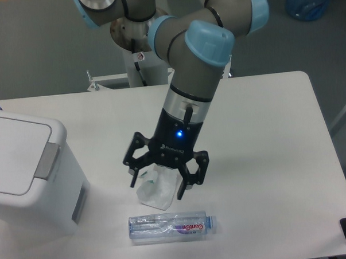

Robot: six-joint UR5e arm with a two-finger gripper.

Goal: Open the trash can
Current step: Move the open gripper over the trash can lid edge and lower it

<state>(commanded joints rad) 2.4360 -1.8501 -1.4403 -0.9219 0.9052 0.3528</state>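
**Arm reaches down toward 7 o'clock, fingers spread**

The arm comes in from the base at 12 o'clock, folds at a grey elbow with blue caps, and slants its forearm down toward 7 o'clock. The wrist carries a lit blue light. The gripper (pixel 159 187) points downward with its jaws wide apart, two black fingers (pixel 134 178) splayed out toward 9 and 3 o'clock, gripping nothing
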